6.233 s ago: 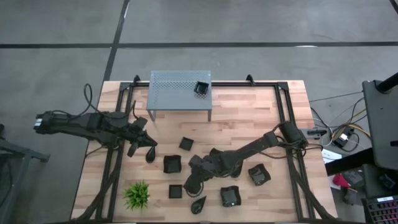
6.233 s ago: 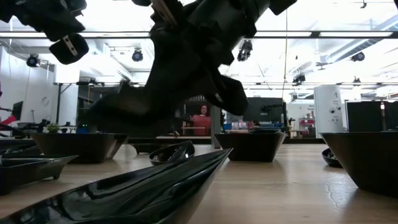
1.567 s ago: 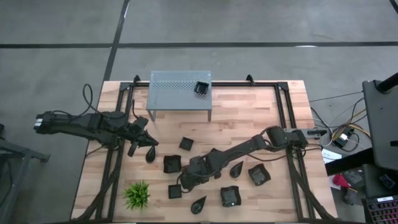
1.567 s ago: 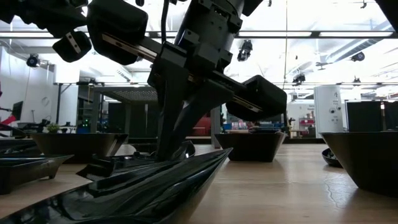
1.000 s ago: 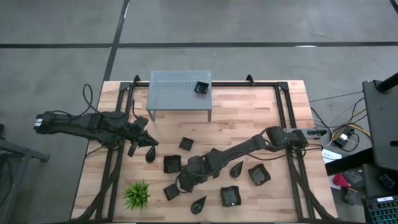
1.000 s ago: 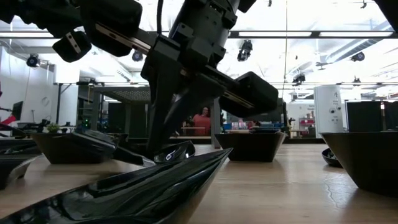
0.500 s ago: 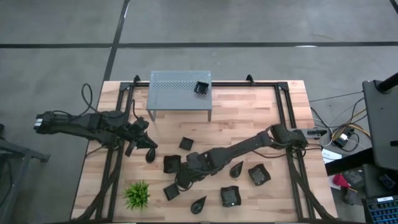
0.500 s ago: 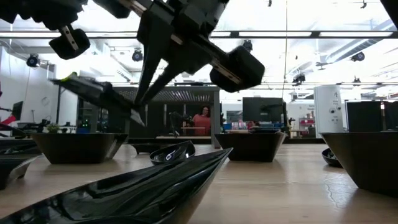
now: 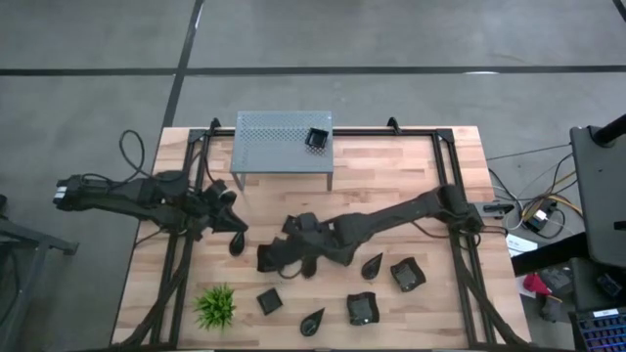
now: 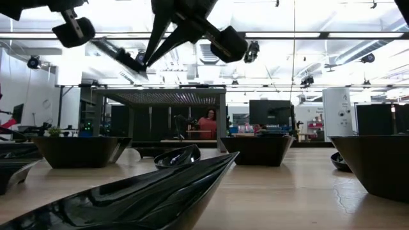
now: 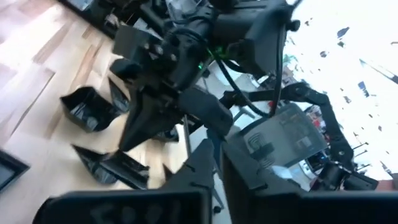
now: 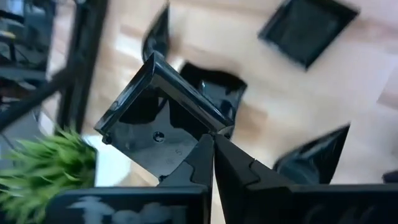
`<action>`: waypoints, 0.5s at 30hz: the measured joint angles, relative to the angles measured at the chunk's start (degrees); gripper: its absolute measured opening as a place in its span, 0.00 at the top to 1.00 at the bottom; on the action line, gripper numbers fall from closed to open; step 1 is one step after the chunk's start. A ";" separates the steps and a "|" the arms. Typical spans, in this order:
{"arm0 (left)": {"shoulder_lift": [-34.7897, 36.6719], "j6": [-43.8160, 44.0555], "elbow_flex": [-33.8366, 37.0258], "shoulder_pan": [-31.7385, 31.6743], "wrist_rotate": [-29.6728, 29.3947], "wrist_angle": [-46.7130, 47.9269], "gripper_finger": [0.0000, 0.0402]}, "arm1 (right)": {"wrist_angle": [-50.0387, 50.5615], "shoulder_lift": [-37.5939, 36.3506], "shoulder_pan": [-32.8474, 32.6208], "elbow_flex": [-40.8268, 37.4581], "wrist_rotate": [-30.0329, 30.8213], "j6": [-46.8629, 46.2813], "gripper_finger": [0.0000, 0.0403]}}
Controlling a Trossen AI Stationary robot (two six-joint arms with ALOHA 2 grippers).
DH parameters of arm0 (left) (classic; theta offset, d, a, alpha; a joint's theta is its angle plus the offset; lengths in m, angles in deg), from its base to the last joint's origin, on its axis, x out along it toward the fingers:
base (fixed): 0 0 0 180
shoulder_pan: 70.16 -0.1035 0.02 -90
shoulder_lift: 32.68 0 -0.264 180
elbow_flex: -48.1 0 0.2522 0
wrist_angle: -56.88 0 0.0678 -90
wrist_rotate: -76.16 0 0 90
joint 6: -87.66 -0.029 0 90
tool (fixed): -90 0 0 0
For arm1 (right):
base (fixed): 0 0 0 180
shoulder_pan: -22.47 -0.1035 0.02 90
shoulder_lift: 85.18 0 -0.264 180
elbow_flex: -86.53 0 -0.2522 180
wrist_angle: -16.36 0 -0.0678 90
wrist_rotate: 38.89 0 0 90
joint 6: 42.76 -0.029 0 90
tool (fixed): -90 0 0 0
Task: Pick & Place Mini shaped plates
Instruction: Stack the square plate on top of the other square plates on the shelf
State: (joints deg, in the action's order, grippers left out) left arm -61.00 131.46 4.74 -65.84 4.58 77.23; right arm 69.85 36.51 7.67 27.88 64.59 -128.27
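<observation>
lifted: square plate now off the table in my right gripper

since 1.6 s ago my right arm has risen from the low cluster of dishes and swung toward the table's middle, carrying 1 square plate (image 12: 163,106) with it. my right gripper (image 12: 211,146) has its 2 fingers pinched together on the plate's near rim, so the plate hangs tilted beyond the fingertips, its hollow turned toward my wrist camera. in the low view the plate (image 10: 118,56) sits high above the wood, clear of every dish below.

the relation that matters next, as i judge it: the grey perforated shelf (image 9: 282,140) lies farther back from the held plate, with 1 plate (image 9: 317,139) already on its right end.

my left gripper (image 9: 238,235) waits near the table's left edge, beside a teardrop plate (image 9: 236,244); i cannot tell whether its fingers are apart. the green plant (image 9: 214,306) stays out of this.
</observation>
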 joint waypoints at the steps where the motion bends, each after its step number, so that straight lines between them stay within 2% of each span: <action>1: 0.02 0.03 0.00 0.00 -0.07 -0.20 0.88 | 0.05 -0.50 0.26 0.00 0.64 0.24 0.98; 8: 0.14 1.92 0.00 -0.01 -1.98 -0.21 0.65 | 0.43 -3.73 0.84 0.00 9.11 1.28 0.98; 15: 0.37 -4.38 0.00 0.02 -2.25 -4.56 0.60 | -0.20 -6.74 1.24 0.00 16.14 2.94 0.98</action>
State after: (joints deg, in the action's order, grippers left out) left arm -60.63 127.08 4.74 -65.82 2.33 72.67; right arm 69.66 29.77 8.91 27.88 80.73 -125.32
